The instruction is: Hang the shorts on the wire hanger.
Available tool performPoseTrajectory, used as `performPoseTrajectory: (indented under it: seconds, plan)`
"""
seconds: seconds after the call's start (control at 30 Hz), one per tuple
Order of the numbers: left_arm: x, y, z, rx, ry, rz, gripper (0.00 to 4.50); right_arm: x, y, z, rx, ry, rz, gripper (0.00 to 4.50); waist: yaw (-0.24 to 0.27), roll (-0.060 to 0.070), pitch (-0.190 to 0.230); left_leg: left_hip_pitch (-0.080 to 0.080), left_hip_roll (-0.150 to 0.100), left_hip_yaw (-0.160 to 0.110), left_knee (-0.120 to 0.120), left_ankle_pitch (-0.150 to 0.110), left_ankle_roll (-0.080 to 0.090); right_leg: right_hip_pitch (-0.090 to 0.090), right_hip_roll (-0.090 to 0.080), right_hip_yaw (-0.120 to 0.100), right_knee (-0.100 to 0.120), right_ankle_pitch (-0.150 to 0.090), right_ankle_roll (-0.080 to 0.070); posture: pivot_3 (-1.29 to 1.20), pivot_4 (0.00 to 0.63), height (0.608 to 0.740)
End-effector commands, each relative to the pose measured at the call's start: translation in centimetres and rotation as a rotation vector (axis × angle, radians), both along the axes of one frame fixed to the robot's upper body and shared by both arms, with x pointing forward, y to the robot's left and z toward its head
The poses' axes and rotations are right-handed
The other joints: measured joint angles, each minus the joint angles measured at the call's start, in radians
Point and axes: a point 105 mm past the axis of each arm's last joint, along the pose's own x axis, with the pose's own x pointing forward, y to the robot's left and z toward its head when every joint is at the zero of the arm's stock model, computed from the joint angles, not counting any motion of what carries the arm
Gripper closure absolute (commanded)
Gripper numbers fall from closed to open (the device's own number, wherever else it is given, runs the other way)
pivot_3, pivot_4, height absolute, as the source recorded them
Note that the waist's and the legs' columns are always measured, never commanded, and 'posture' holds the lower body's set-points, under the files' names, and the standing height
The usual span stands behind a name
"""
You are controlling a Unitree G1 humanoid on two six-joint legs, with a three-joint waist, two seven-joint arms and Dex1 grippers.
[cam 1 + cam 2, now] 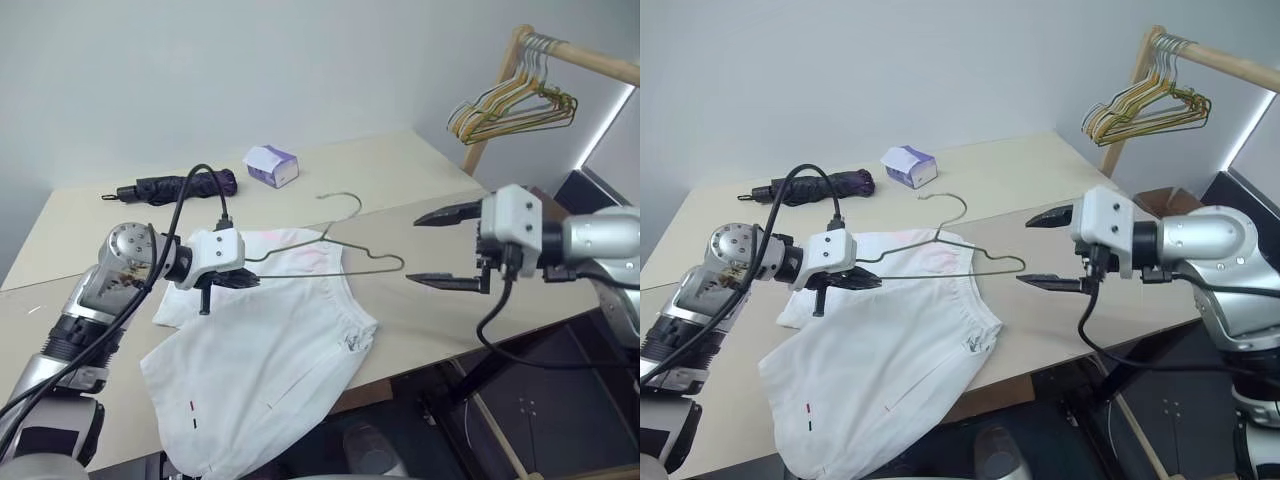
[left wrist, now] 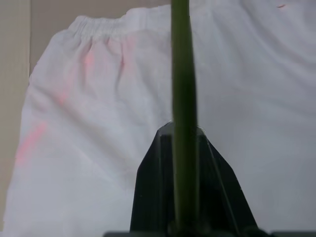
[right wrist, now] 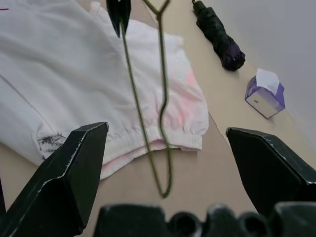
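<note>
The white shorts (image 1: 260, 350) lie flat on the table, gathered waistband toward the right, two tiny dash marks near the front hem. My left gripper (image 1: 250, 280) is shut on the left end of the thin olive wire hanger (image 3: 163, 84) and holds it just above the shorts, hook pointing away from me. In the left wrist view the wire (image 2: 183, 98) runs straight out from between the closed fingers. My right gripper (image 1: 412, 250) stands wide open just past the hanger's right end, not touching it, with nothing in its jaws.
A folded dark umbrella (image 1: 180, 187) and a purple tissue box (image 1: 271, 165) lie at the back of the table (image 1: 430, 170). A wooden rack (image 1: 590, 60) at the right carries a bunch of gold and green hangers (image 1: 515, 105). The table's front edge runs under my right gripper.
</note>
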Motion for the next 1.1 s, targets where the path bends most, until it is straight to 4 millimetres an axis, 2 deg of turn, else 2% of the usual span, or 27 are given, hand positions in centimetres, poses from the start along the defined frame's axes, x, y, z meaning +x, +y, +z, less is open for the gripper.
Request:
performPoseTrajectory:
  seconds: [0.03, 0.13, 0.2, 0.23, 0.43, 0.57, 0.9, 1.07, 1.1]
  plan:
    - [-0.4, -1.0, 1.5, -0.012, -0.056, -0.057, 4.5, 0.5, 0.3, -1.4, -0.135, 0.121, -0.05, 0.03, 0.012, 0.0, 0.0, -0.002, 0.0, 0.0, 0.0, 0.0, 0.0, -0.003, 0.0, 0.0, 0.001, 0.0, 0.0, -0.35, 0.0, 0.74]
    - [-0.4, -1.4, 1.7, -0.013, -0.065, -0.072, 4.5, 1.4, 0.7, -2.4, -0.204, 0.18, -0.108, 0.03, 0.019, 0.001, 0.0, -0.005, -0.001, 0.0, 0.0, 0.0, 0.001, -0.006, -0.001, 0.0, 0.003, 0.0, -0.001, -0.34, 0.0, 0.74]
    - [-0.3, -1.5, 1.7, -0.012, -0.07, -0.074, 4.5, 1.6, 0.9, -3.0, -0.242, 0.224, -0.117, 0.03, 0.022, 0.001, 0.0, -0.008, -0.001, 0.0, 0.0, 0.001, 0.001, -0.007, -0.001, 0.0, 0.004, 0.001, 0.0, -0.35, 0.0, 0.74]
    - [-0.2, -1.6, 1.6, -0.012, -0.072, -0.076, 4.5, 1.7, 1.1, -3.3, -0.256, 0.244, -0.124, 0.03, 0.023, 0.001, 0.0, -0.01, -0.002, 0.0, 0.001, 0.004, 0.007, -0.008, -0.001, 0.0, 0.004, 0.001, -0.001, -0.34, 0.0, 0.74]
    - [-0.2, -2.0, 1.8, -0.022, -0.077, -0.091, 4.5, 1.9, 1.9, -4.4, -0.304, 0.309, -0.12, 0.03, 0.029, 0.001, 0.0, -0.011, -0.002, 0.0, 0.001, 0.004, 0.008, -0.009, -0.001, 0.0, 0.005, 0.001, -0.001, -0.34, 0.0, 0.74]
    - [-0.2, -1.9, 1.7, -0.019, -0.079, -0.09, 4.5, 1.9, 2.5, -4.7, -0.312, 0.318, -0.1, 0.92, 0.028, 0.001, 0.0, -0.011, -0.002, 0.0, 0.001, 0.005, 0.008, -0.009, -0.001, 0.0, 0.005, 0.001, -0.001, -0.33, 0.0, 0.74]
    - [-0.3, -1.8, 2.0, -0.019, -0.082, -0.103, 4.5, 2.3, 2.9, -5.4, -0.335, 0.314, -0.08, 4.43, 0.031, 0.001, 0.0, -0.011, -0.002, 0.0, 0.002, 0.005, 0.008, -0.009, -0.001, 0.0, 0.006, 0.001, 0.0, -0.31, 0.0, 0.74]
    - [-0.5, -1.6, 2.2, -0.029, -0.08, -0.124, 4.5, 2.1, 3.0, -5.2, -0.31, 0.32, -0.064, 4.47, 0.033, 0.001, 0.0, -0.011, -0.002, 0.0, 0.003, 0.005, 0.008, -0.009, -0.001, 0.0, 0.006, 0.002, 0.0, -0.31, 0.0, 0.74]
    - [-0.6, -1.6, 2.3, -0.039, -0.076, -0.135, 4.23, 2.0, 3.0, -5.1, -0.306, 0.322, -0.061, 4.49, 0.034, 0.001, 0.0, -0.011, -0.002, 0.0, 0.003, 0.005, 0.008, -0.009, -0.001, 0.0, 0.006, 0.002, 0.0, -0.31, 0.0, 0.74]
